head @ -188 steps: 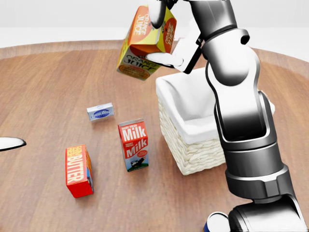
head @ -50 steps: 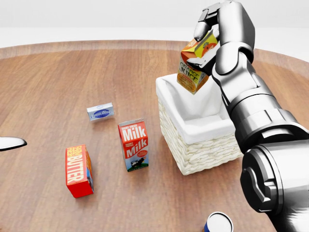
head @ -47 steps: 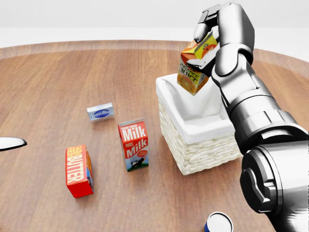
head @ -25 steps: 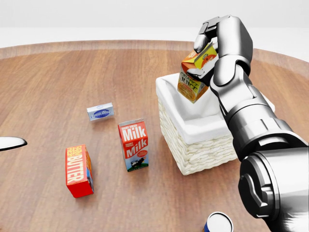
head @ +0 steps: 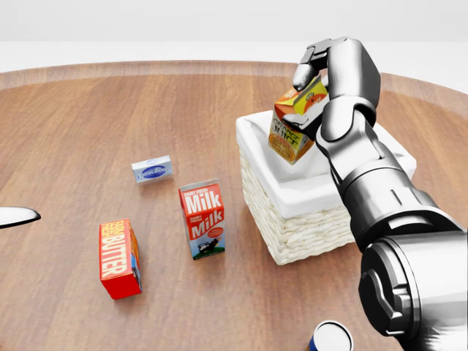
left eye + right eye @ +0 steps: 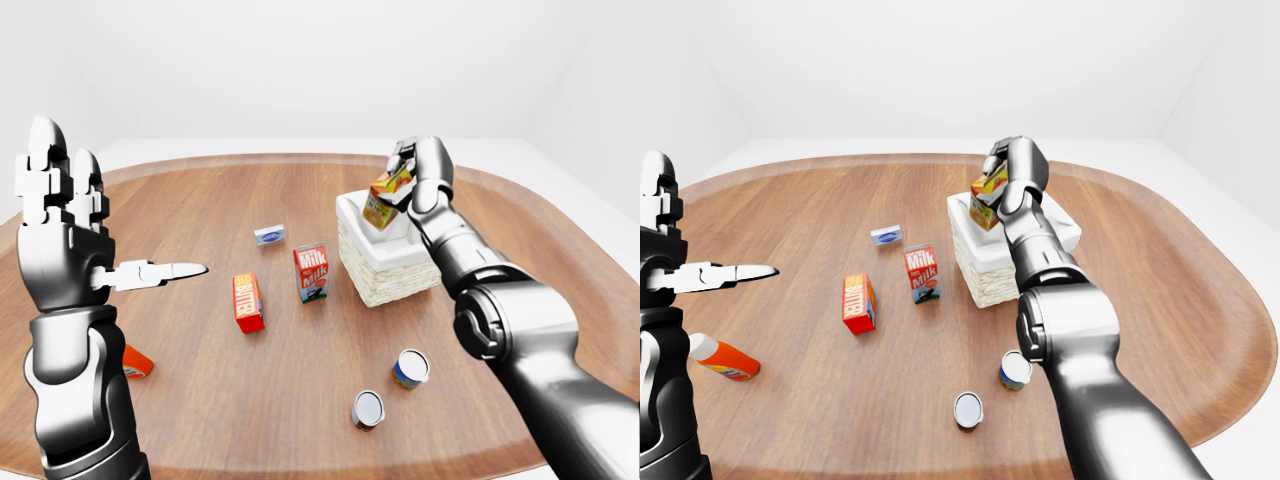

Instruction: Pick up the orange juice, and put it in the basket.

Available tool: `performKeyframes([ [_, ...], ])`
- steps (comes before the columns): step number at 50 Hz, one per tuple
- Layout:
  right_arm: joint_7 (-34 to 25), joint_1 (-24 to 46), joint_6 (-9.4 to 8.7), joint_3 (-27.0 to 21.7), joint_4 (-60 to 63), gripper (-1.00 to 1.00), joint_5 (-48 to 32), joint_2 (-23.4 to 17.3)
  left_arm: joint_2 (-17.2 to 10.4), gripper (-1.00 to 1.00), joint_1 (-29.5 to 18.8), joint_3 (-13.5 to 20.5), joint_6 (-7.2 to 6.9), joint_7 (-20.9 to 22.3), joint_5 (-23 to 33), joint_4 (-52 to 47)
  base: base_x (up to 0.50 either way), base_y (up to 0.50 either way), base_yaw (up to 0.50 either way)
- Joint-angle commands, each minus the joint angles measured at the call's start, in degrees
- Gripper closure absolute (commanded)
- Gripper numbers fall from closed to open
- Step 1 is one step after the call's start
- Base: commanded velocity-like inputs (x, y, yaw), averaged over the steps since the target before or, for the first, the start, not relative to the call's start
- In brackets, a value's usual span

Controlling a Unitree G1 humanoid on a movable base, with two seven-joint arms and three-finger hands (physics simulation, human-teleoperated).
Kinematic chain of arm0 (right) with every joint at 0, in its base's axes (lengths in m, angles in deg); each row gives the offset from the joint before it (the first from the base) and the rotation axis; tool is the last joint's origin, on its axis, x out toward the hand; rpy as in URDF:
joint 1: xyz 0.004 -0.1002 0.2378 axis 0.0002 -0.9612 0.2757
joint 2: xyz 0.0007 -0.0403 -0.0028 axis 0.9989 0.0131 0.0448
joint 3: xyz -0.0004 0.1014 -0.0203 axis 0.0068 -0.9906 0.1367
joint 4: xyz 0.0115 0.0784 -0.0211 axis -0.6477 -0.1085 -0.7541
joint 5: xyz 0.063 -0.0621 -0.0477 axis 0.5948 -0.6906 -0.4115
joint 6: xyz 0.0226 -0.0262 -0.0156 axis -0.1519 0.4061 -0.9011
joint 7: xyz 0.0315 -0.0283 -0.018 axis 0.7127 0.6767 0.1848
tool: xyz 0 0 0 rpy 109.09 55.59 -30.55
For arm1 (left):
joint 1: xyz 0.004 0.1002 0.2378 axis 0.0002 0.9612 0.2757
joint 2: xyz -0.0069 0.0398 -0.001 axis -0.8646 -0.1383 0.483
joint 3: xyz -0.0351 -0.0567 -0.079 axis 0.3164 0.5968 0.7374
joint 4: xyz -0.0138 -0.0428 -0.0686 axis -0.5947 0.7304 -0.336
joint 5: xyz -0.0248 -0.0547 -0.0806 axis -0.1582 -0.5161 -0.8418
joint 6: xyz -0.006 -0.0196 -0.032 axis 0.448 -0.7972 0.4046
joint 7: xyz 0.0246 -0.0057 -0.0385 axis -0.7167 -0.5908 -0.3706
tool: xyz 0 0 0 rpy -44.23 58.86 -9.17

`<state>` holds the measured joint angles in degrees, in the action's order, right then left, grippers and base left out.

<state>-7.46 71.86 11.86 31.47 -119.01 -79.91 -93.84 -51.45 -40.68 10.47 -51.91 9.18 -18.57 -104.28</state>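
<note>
The orange juice carton (image 5: pixel 295 123) hangs tilted over the basket's left half, its lower end just above the white lining. My right hand (image 5: pixel 311 86) is shut on its top, with fingers (image 5: pixel 306 66) curled over the gable. The wicker basket (image 5: pixel 294 235) with a white cloth liner stands right of centre on the round wooden table. My left hand (image 6: pixel 110 225) is raised far to the left in the left-eye view, open, fingers spread and holding nothing. In the head view only one pale fingertip (image 5: pixel 14 216) of it shows at the left edge.
A milk carton (image 5: pixel 202 219) stands just left of the basket. A red butter box (image 5: pixel 119 257) is further left, and a small blue-white box (image 5: pixel 152 169) lies above them. Two cans (image 6: pixel 410 368) (image 6: pixel 368 409) sit below the basket. An orange bottle (image 6: pixel 725 358) lies at far left.
My right hand has carried the juice carton from high above the basket's left corner to over the basket. In the last second it has lowered slightly toward the lining. The left hand has not moved.
</note>
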Motion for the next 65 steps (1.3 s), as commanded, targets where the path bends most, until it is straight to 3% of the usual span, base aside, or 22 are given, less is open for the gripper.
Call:
performKeyframes([
  [1,1.8,-0.3,0.00,-0.2,0.8,1.00,-0.9,0.1,0.0,-1.00,0.1,0.0,0.00,0.0,0.0,-0.1,0.00,0.00,0.00],
  [65,3.9,-4.6,0.00,-0.5,0.6,1.00,-3.3,1.4,0.1,-1.00,0.0,0.1,0.00,0.0,0.0,-0.4,0.00,0.00,0.00],
])
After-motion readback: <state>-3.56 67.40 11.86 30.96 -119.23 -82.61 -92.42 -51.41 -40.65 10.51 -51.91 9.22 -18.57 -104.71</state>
